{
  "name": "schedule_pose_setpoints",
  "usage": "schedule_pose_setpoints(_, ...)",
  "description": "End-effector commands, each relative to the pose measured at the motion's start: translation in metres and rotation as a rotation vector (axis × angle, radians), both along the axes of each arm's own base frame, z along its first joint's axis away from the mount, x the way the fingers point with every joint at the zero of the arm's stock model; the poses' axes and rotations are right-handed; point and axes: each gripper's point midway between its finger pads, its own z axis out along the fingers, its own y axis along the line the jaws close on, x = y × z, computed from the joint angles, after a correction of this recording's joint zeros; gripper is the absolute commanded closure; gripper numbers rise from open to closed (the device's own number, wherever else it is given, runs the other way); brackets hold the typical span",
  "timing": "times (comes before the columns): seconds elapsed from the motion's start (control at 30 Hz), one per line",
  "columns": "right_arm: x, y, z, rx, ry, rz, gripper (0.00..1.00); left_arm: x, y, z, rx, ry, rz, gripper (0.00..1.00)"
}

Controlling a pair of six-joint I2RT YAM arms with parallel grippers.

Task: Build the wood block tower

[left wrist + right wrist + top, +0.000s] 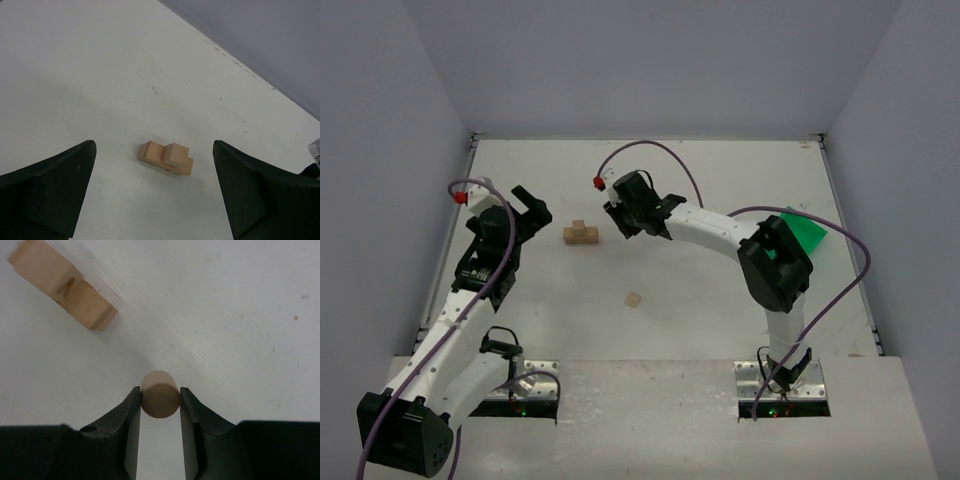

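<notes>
Wooden cylinder (160,401) pinched between right fingers (127,415), near stacked blocks (65,285); left fingers (50,190) spread.

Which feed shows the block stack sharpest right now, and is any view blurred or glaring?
Left wrist: the block stack is sharp and evenly lit, with a faint soft shadow, framed by the open left pincer. Right wrist: the stack is blurred in the upper-left corner, while the wooden cylinder gripped by the right pincer is crisp. Top external: even light, no glare, but the stack looks tiny.
</notes>
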Motion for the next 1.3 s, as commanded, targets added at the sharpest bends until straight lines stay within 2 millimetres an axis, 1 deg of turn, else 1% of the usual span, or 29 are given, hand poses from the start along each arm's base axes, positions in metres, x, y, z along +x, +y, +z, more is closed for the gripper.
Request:
schedule_pose_setpoints(0.0,0.008,0.062,0.059,0.089,-0.131,0.152,0.76,0.000,0.018,0.004,-0.024,-0.030,0.126,0.00)
schedule_pose_setpoints(0.03,0.007,0.066,0.057,0.086,-0.127,0.157,0.76,0.000,0.020,0.002,-0.023,-0.026,0.133,0.00)
schedule_pose_setpoints(0.07,0.010,0.080,0.068,0.109,-0.137,0.176,0.76,-0.001,0.022,0.000,-0.030,-0.018,0.153,0.00)
schedule_pose_setpoints(0.1,0.010,0.089,0.068,0.110,-0.133,0.188,0.76,-0.001,0.024,-0.002,-0.031,-0.006,0.170,0.00)
schedule_pose_setpoints(0.13,0.009,0.095,0.062,0.099,-0.121,0.196,0.76,-0.001,0.026,-0.004,-0.028,0.007,0.183,0.00)
schedule_pose_setpoints(0.2,0.014,0.107,0.071,0.110,-0.137,0.200,0.76,0.000,0.029,-0.009,-0.036,0.028,0.201,0.00)
schedule_pose_setpoints(0.27,0.013,0.118,0.071,0.117,-0.134,0.217,0.76,0.002,0.030,-0.014,-0.040,0.051,0.203,0.00)
schedule_pose_setpoints(0.37,0.015,0.130,0.069,0.114,-0.135,0.224,0.76,0.006,0.035,-0.024,-0.051,0.090,0.217,0.00)
schedule_pose_setpoints(0.53,0.008,0.145,0.066,0.106,-0.143,0.259,0.75,0.008,0.044,-0.035,-0.074,0.128,0.230,0.00)
schedule_pose_setpoints(0.7,0.015,0.146,0.064,0.057,-0.181,0.234,0.75,0.008,0.047,-0.036,-0.076,0.130,0.233,0.00)
schedule_pose_setpoints(0.77,0.016,0.146,0.060,0.046,-0.177,0.228,0.75,0.007,0.047,-0.036,-0.075,0.127,0.234,0.00)
schedule_pose_setpoints(0.83,0.015,0.146,0.056,0.038,-0.171,0.230,0.74,0.007,0.046,-0.035,-0.075,0.123,0.228,0.00)
schedule_pose_setpoints(1.07,0.015,0.145,0.059,0.030,-0.176,0.229,0.72,0.008,0.043,-0.035,-0.076,0.122,0.208,0.00)
schedule_pose_setpoints(1.27,0.017,0.142,0.055,0.011,-0.176,0.225,0.71,0.009,0.042,-0.035,-0.075,0.123,0.197,0.00)
